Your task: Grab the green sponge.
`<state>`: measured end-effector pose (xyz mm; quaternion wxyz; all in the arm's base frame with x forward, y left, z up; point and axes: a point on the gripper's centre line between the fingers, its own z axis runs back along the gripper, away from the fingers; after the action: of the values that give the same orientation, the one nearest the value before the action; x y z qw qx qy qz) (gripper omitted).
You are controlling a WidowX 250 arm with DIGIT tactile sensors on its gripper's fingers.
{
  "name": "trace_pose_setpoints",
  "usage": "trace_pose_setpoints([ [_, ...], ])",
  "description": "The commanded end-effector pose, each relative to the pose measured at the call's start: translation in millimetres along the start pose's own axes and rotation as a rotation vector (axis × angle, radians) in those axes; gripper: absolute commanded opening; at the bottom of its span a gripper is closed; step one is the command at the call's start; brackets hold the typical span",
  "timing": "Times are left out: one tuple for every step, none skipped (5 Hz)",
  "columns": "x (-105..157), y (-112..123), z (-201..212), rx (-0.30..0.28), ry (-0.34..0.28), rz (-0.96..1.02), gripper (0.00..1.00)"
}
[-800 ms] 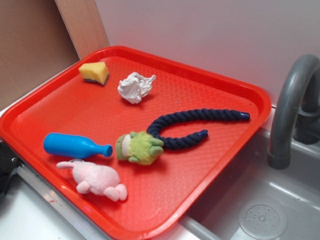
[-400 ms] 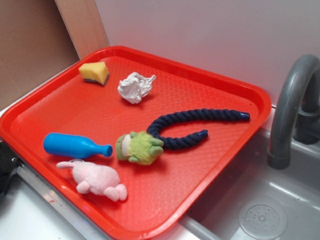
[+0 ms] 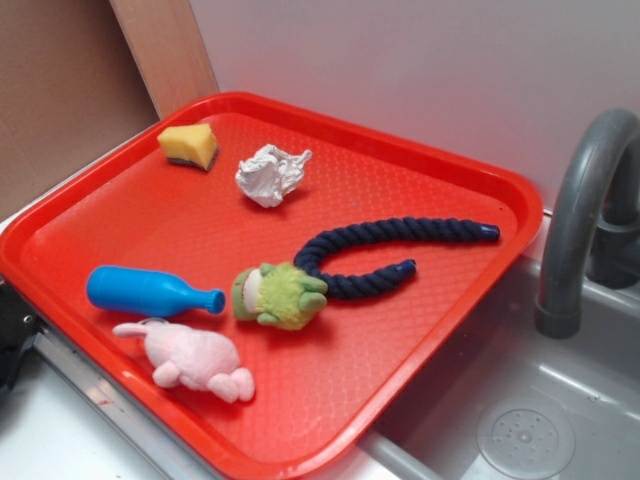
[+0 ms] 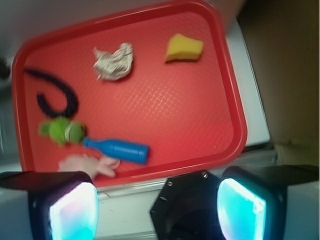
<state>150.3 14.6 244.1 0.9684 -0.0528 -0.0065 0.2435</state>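
The green sponge [image 3: 188,145] is a yellow-orange foam wedge with a thin dark layer underneath, lying in the far left corner of the red tray [image 3: 430,165]. In the wrist view the sponge [image 4: 184,48] shows at the tray's upper right. My gripper [image 4: 157,212] hangs high over the counter just off the tray's near edge, far from the sponge, open with nothing between its two glowing pads [image 4: 241,209]. In the exterior view the gripper itself is out of frame.
On the tray lie a crumpled white paper ball [image 3: 270,174], a dark blue rope [image 3: 390,255], a lime-green plush toy [image 3: 280,295], a blue bottle [image 3: 150,291] and a pink plush [image 3: 195,358]. A grey faucet [image 3: 580,215] and sink [image 3: 520,430] stand right.
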Motion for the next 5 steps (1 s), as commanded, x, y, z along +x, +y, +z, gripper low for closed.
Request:
trace_pose_setpoints([
  [45.6, 23.7, -26.5, 0.007, -0.006, 0.529, 1.00],
  [59.7, 25.3, -44.4, -0.019, -0.045, 0.776, 1.00],
  [76.2, 19.7, -67.5, -0.060, -0.052, 1.025, 1.00],
  [88.8, 13.0, -85.2, -0.058, -0.102, 1.271, 1.00],
  [117.8, 7.8, -122.1, -0.032, -0.132, 1.468, 1.00],
])
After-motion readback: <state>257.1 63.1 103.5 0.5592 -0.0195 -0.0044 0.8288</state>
